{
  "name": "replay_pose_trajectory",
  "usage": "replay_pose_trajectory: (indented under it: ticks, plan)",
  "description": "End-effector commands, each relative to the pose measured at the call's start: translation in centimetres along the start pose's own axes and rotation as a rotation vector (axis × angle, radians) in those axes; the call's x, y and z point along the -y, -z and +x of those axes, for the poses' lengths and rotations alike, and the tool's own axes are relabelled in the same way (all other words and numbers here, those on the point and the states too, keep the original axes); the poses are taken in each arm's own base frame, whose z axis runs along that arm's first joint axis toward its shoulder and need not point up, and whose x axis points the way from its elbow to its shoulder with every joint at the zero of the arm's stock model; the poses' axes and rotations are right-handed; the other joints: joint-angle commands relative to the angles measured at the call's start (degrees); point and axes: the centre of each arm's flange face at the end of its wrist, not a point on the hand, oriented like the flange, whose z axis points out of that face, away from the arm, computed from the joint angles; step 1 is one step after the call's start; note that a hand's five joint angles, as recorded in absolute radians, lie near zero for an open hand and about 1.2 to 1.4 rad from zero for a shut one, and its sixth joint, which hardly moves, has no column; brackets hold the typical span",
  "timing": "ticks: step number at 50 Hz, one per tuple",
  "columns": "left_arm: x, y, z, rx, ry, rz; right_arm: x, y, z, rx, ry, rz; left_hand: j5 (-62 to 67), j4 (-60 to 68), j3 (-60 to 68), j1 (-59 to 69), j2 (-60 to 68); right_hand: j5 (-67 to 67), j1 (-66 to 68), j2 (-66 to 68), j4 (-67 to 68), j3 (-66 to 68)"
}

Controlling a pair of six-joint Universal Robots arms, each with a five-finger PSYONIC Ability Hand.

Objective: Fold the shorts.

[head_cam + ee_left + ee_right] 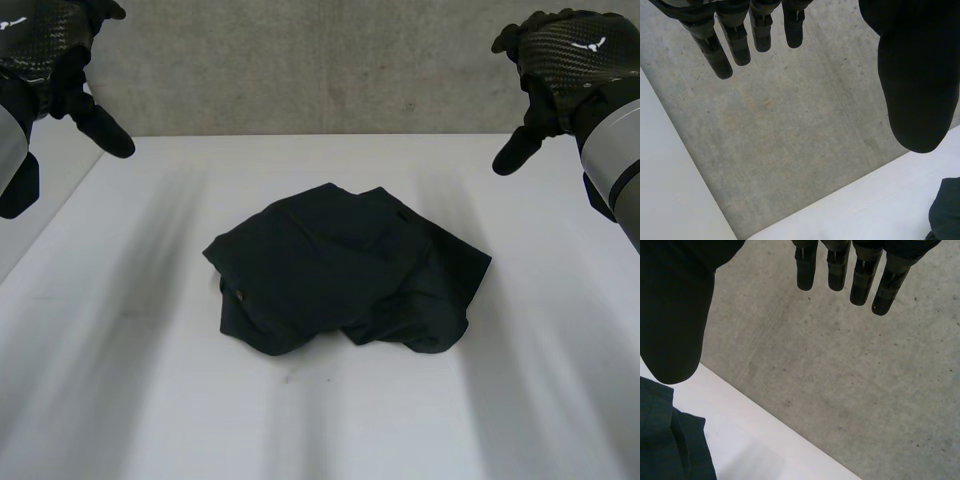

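Black fabric shorts (pixel 345 270) lie crumpled in a loose heap at the middle of the smooth white table (pixel 110 390), well apart from both hands. The robot's black left hand (pixel 50 50) hovers above the table's far left corner, fingers straight, thumb spread wide, holding nothing. The black right hand (pixel 575 55) hangs over the far right corner, equally wide and empty.

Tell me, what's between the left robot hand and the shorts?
Nothing: the head view shows bare table between the left robot hand and the shorts.
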Motion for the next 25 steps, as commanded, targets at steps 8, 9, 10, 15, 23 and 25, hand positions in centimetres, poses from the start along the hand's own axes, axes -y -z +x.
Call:
replay_pose_trajectory:
  ticks: [8, 9, 10, 15, 23, 25]
  plan:
    - [-0.8, 0.1, 0.2, -0.008, -0.006, -0.025, -0.7, -0.6, 0.1, 0.002, -0.005, -0.007, -2.62, -1.81, -2.09, -0.49, -0.84, -3.94, -1.75, -2.92, -3.46, -2.09]
    - [-1.2, 0.0, 0.3, -0.012, -0.011, -0.033, -0.7, -0.6, 0.1, 0.006, -0.002, -0.005, -2.62, -1.81, -2.09, -0.49, -0.84, -3.94, -1.75, -2.92, -3.46, -2.09]
    - [-1.4, -0.1, 0.3, -0.014, -0.012, -0.037, -0.7, -0.6, -0.1, 0.017, 0.003, 0.001, -2.62, -1.81, -2.09, -0.49, -0.84, -3.94, -1.75, -2.92, -3.46, -2.09]
    - [-3.7, -1.7, 0.9, -0.027, -0.038, -0.089, -3.0, -1.0, -2.0, 0.17, 0.066, -0.015, -2.62, -1.81, -2.09, -0.49, -0.84, -3.94, -1.75, -2.92, -3.46, -2.09]
    - [-12.5, -5.8, 3.3, -0.208, -0.182, -0.275, -10.8, -0.5, -2.7, 0.388, 0.142, -0.108, -2.41, -1.59, -1.87, -0.28, -0.62, -3.94, -1.75, -2.92, -3.46, -2.09]
    - [-15.1, -6.7, 3.6, -0.273, -0.218, -0.32, -12.4, -0.3, -2.3, 0.381, 0.123, -0.154, -1.9, -1.09, -1.37, 0.23, -0.12, -3.94, -1.75, -2.92, -3.46, -2.09]
